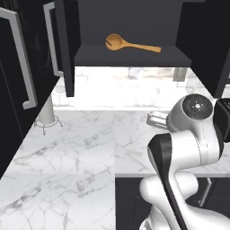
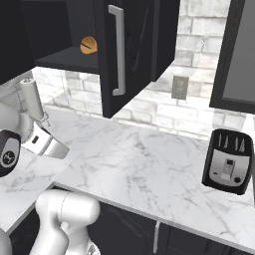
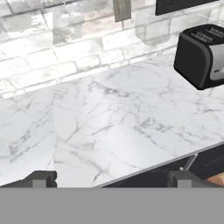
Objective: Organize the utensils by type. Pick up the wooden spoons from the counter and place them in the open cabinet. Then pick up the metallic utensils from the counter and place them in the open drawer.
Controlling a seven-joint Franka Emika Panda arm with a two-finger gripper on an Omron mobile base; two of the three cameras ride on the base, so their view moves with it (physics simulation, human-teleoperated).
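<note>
Left base view, left to right: dark cabinet doors with grey bar handles, then a white stand on the bench, near the wall. Above it, the open cabinet holds one wooden spoon, lying flat on the shelf, bowl to the left, handle pointing right. Marble bench runs under it, white with grey veins. At right, the white arm rises with a dark joint, part of the tool body sticking out left of it over the bench.

Right base view: spoon bowl peeks out at the shelf edge behind the open cabinet door. Grey wall outlet on the brick backsplash. Black and silver toaster sits on the bench far right.

Hand view: two dark fingertips at the bottom corners, well apart, so the tool is spread wide, pinching nothing. Bare marble ahead, toaster upper right. At the lower right edge, below the bench front, a small tan-orange bit shows, too cut off to identify.
</note>
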